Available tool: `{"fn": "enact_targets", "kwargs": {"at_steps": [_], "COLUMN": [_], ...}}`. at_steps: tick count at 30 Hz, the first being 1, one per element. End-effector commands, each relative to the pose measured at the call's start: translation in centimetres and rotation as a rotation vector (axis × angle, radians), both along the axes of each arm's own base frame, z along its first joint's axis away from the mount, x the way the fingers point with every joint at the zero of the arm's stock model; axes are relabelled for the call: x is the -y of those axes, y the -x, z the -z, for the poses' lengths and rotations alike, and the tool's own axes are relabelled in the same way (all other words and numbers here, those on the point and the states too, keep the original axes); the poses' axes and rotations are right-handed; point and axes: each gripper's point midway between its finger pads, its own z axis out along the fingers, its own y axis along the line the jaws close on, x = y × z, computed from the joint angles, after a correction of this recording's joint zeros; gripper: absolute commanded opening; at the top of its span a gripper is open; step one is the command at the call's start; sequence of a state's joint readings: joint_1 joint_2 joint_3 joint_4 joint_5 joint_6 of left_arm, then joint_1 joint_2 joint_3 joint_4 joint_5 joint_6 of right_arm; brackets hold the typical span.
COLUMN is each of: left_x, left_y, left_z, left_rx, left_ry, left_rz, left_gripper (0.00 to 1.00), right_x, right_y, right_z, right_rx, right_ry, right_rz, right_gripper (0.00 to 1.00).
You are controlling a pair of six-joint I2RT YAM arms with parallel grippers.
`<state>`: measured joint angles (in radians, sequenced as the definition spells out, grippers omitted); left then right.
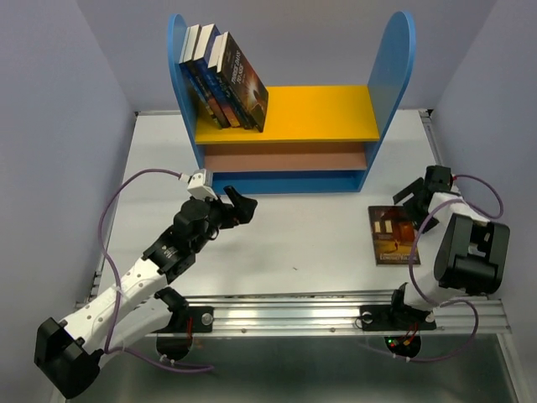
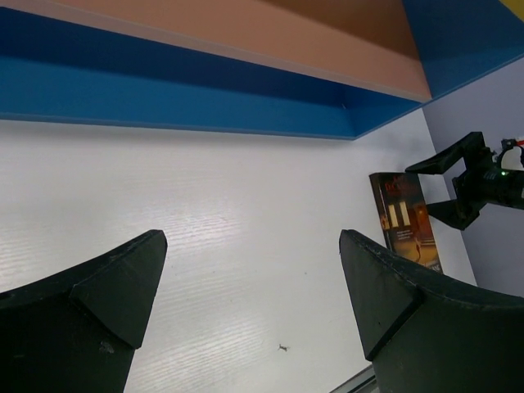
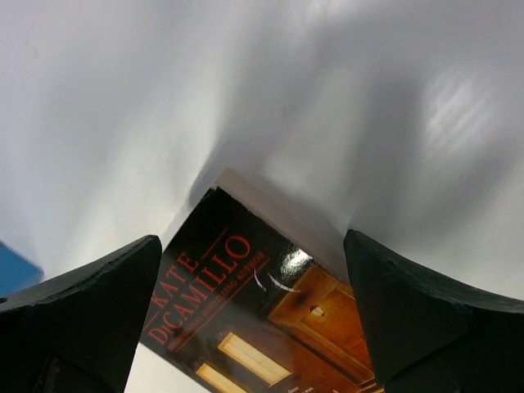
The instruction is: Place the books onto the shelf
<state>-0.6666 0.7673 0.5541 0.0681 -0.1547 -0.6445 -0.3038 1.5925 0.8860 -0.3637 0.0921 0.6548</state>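
The shelf (image 1: 336, 113) stands at the back of the table, with blue side panels and a yellow top board. Several books (image 1: 228, 80) lean against its left panel on that board. One dark book (image 1: 391, 235) with orange lit windows lies flat on the table at the right, also visible as the book (image 3: 246, 303) and the book (image 2: 405, 217). My right gripper (image 1: 409, 191) hovers open over the book's far end, its jaws straddling the cover (image 3: 252, 246) without touching it. Open and empty, my left gripper (image 1: 241, 204) hangs above bare table (image 2: 252, 246) before the shelf's blue base (image 2: 164, 94).
A metal rail (image 1: 336, 311) runs along the table's near edge. Grey walls close in both sides and the back. The shelf's brown lower board (image 1: 285, 158) holds nothing. My right gripper (image 2: 458, 184) shows in the left wrist view beside the book.
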Motion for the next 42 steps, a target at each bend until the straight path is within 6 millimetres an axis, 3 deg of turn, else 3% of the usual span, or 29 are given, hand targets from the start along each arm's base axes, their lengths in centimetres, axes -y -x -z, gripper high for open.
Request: {"fn": "enact_targets", "kwargs": {"at_steps": [1,4,8,9,12,15,19,22,27,38,42], "left_x": [1.2,1.6,2.3,2.6,3.1,3.9,5.0,6.0,7.8,12.3,13.6], "left_y": [0.3,0.5,0.5,0.5,0.7,1.5,2.9,4.3,5.6,10.1,10.6], "left_z": [0.1,1.1,2.3,2.4,3.6,5.4,7.3,8.6,10.1,13.2,13.6], "left_rx": [0.021,-0.005,-0.026,-0.031,-0.069,-0.134,-0.205,-0.253,-0.306,-0.463,-0.482], "left_ry": [0.029,0.026,0.027,0.028,0.021,0.031,0.067,0.090,0.076,0.056,0.086], "left_rz": [0.056,0.078,0.106,0.121,0.144,0.191,0.254,0.301,0.348,0.451,0.418], "left_gripper": [0.99,0.99,0.99,0.99,0.99,0.99,0.99,0.99,0.99,0.98,0.89], "right_x": [-5.6,-8.2,-12.4,-14.4,-17.5,-21.7,-25.1,-25.5,-24.5,-24.9,-25.9], "right_y": [5.8,7.5,8.3,8.7,9.5,10.0,9.4,8.7,8.6,13.0,14.2], "right_z": [2.3,2.3,1.9,1.9,2.0,1.5,0.2,-0.3,-0.4,-1.7,-2.2], "right_rx": [-0.094,-0.064,-0.073,-0.085,-0.097,-0.075,-0.040,-0.046,-0.058,-0.075,-0.060], "right_ry": [-0.191,-0.247,-0.278,-0.282,-0.356,-0.391,-0.415,-0.390,-0.302,-0.333,-0.396], "right_rz": [0.011,-0.004,-0.109,-0.172,-0.174,-0.228,-0.253,-0.284,-0.346,-0.636,-0.739], "right_gripper": [1.00,1.00,1.00,1.00,1.00,1.00,1.00,1.00,1.00,1.00,1.00]}}
